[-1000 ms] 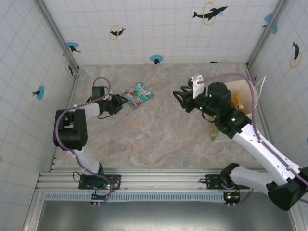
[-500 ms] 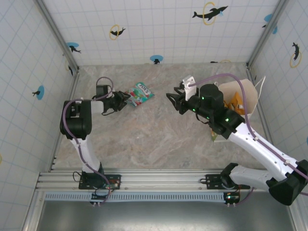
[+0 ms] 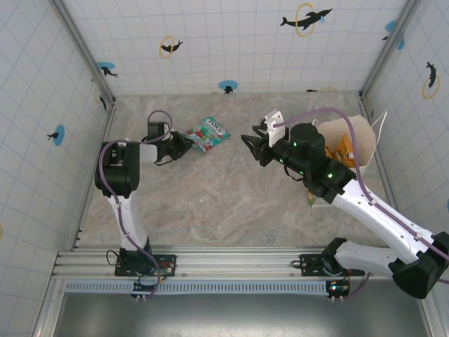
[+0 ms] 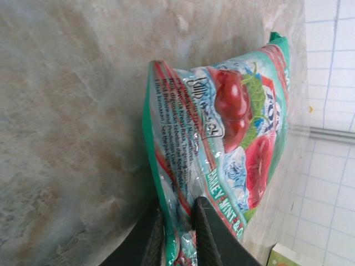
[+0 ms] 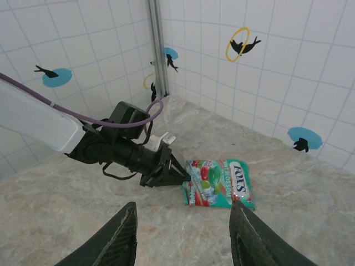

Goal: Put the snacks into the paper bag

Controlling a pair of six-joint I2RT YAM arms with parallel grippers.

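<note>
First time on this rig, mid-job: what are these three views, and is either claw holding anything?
Two robot arms stand at the near edge of a marbled table. The overhead picture shows both; the other two come from a camera on each wrist. The left gripper is pinched on the edge of a green snack packet lying on the table. The right gripper hangs open and empty. The paper bag sits at the right, orange packets inside.

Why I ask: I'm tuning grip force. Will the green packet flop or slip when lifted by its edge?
Probably floppy: the green packet is thin wrinkled film, pinched only at one edge by the left gripper, so it may droop. The glossy surface looks slippery and could slide out. It looks puffy and likely light.
</note>
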